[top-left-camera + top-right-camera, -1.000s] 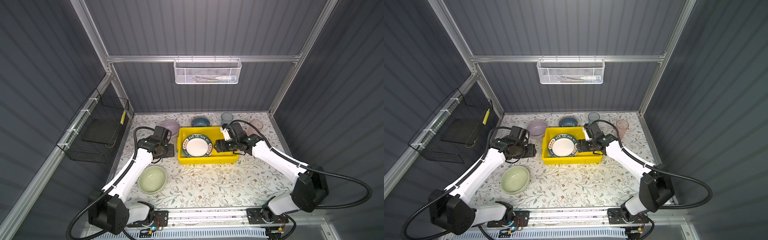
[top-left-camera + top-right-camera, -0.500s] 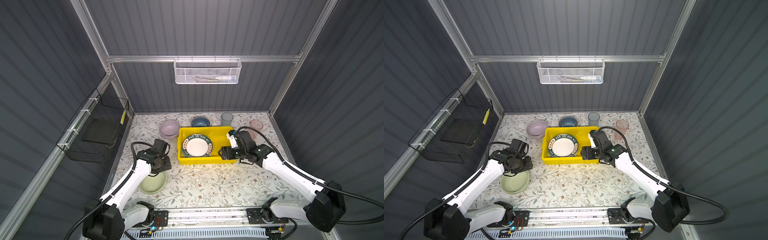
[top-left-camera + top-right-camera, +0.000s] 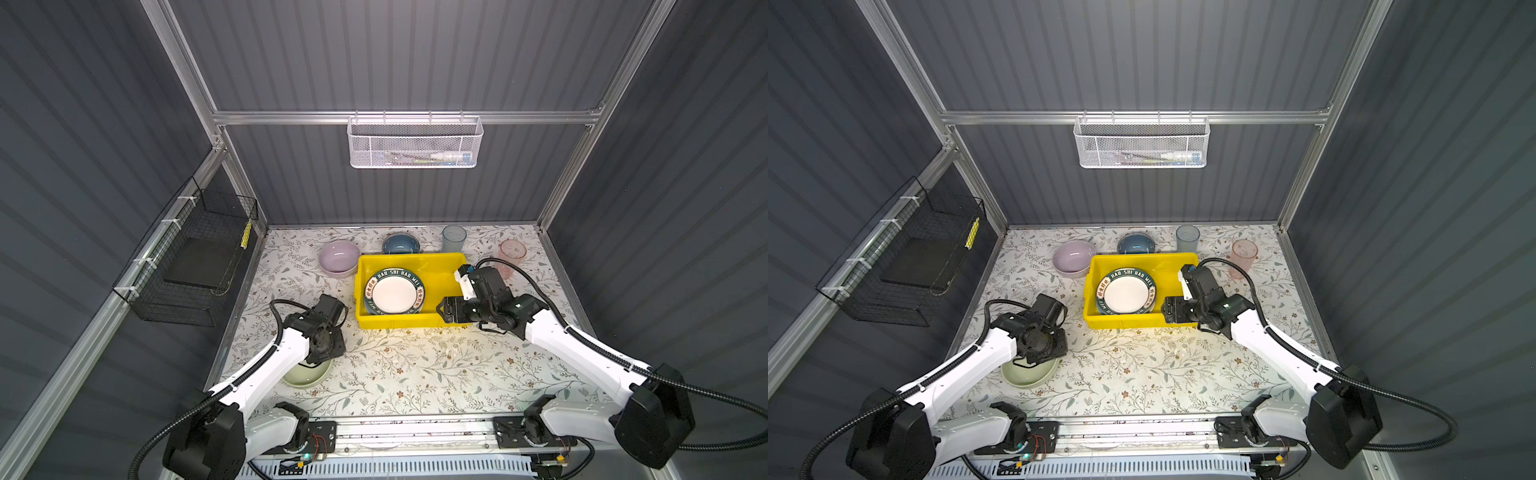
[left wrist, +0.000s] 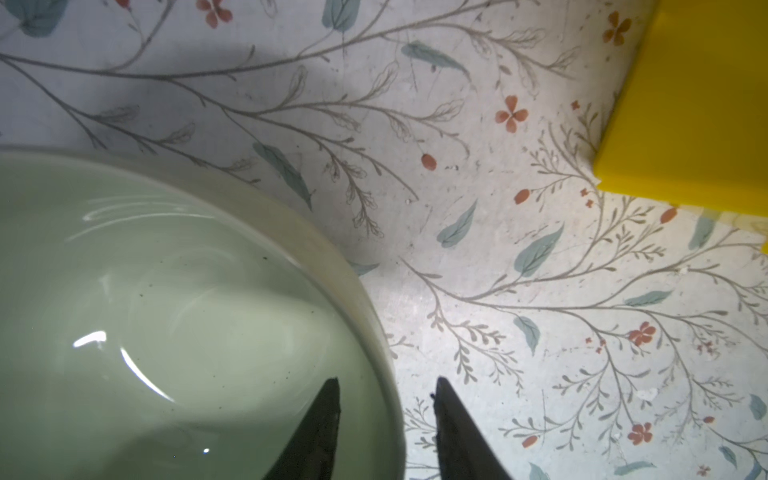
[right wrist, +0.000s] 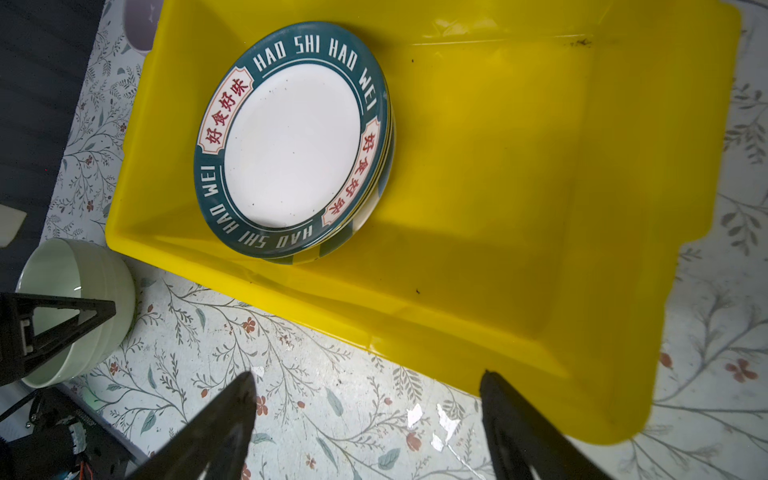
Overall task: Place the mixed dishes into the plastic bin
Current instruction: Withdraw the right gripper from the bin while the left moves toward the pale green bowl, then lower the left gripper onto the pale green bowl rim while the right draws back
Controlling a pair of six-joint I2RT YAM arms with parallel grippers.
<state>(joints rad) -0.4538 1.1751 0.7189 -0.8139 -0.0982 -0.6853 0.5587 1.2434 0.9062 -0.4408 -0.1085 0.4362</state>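
Observation:
The yellow plastic bin [image 3: 399, 324] [image 3: 1121, 322] holds a white plate with a lettered dark rim [image 3: 394, 293] [image 5: 291, 145] on top of other plates. The pale green bowl [image 3: 305, 374] [image 4: 166, 311] stands on the mat at the front left. My left gripper [image 4: 385, 386] points down at it, one finger inside the bowl and one outside, with a small gap to the wall on each side. My right gripper [image 5: 368, 382] [image 3: 446, 309] hangs open and empty over the bin's front right corner. Behind the bin stand a lilac bowl [image 3: 338, 257], a blue bowl [image 3: 400, 244], a blue tumbler [image 3: 454, 237] and a pink tumbler [image 3: 512, 253].
A black wire basket [image 3: 195, 257] hangs on the left wall and a white mesh basket [image 3: 415, 143] on the back wall. Dark panel walls close the floral mat on three sides. The arm bases sit along the front rail.
My left arm swung from beside the bin forward onto the pale green bowl, its jaws narrowing around the rim. My right arm drew back from inside the bin to its front edge.

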